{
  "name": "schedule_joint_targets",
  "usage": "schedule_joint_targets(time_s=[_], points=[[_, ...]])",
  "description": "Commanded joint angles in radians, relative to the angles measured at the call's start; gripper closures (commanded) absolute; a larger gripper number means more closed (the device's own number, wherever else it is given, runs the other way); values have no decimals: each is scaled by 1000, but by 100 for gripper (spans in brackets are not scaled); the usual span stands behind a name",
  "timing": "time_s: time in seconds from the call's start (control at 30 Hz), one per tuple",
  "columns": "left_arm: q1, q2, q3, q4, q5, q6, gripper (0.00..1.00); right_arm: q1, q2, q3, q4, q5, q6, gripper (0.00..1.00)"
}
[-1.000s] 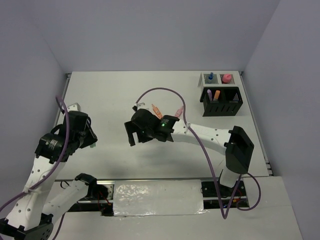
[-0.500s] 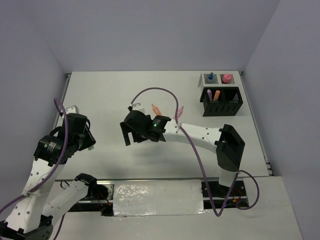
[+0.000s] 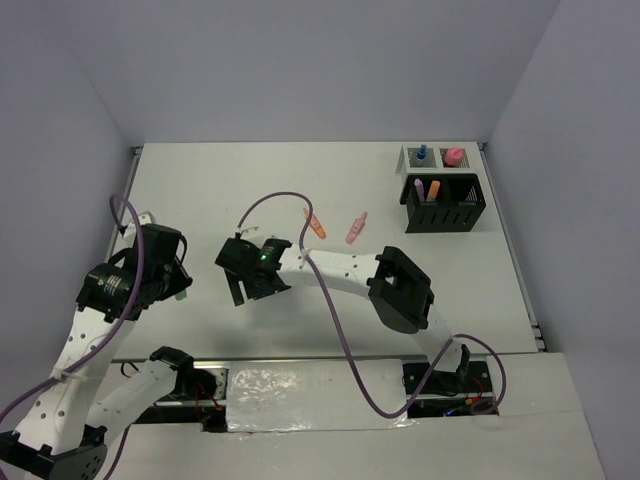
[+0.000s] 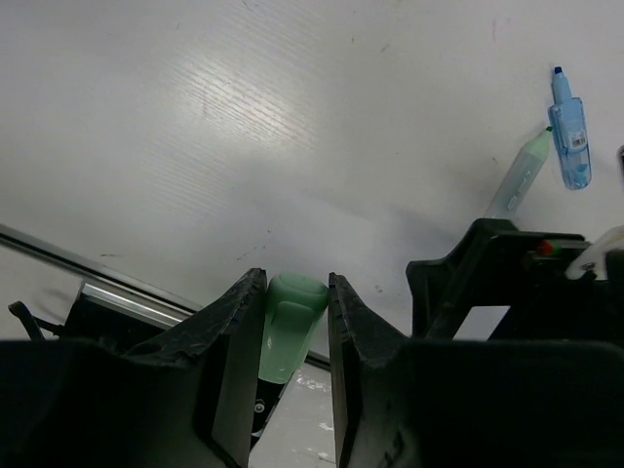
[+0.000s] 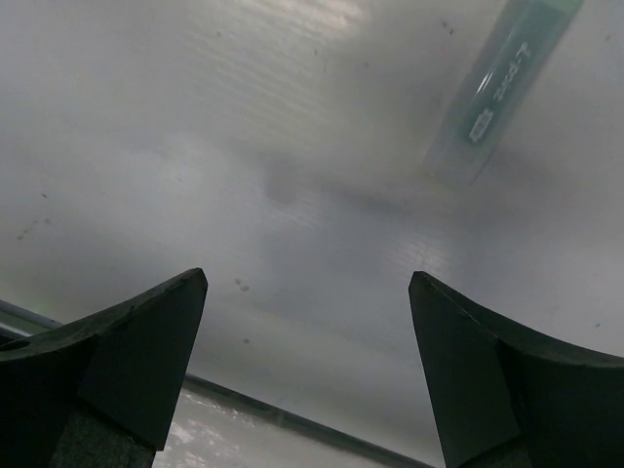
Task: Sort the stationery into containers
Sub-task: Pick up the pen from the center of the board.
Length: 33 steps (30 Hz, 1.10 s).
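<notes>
My left gripper hangs over the near left of the table, shut on a pale green marker that stands upright between its jaws; the marker's tip shows in the top view. My right gripper is open and empty, low over the table just right of the left one. A teal-green marker lies beyond its jaws, also seen in the left wrist view next to a small blue item. An orange marker and a pink marker lie mid-table.
The black slatted organiser stands at the back right with a purple and an orange marker in it. The white mesh tray behind it holds a blue-capped bottle and a pink item. The right arm stretches across the middle.
My right arm has swung left and nearer, uncovering the orange and pink markers. Its gripper now sits close to the left gripper. The left arm has barely moved and still holds the green marker.
</notes>
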Motion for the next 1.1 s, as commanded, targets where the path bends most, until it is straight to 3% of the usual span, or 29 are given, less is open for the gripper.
schedule_joint_targets(time_s=[0.0,0.27,0.57,1.07], points=[[7,-5,46,1,-12,-23,100,19,-13,22,-58,41,45,8],[7,-66,71,-16,35,22,100,13,-21,13,-76,186,42,11],[7,-128,-58,122,264,59,100,-124,44,28,3,110,19,20],[7,-63,0,117,261,126,100,-188,168,60,60,28,-37,27]])
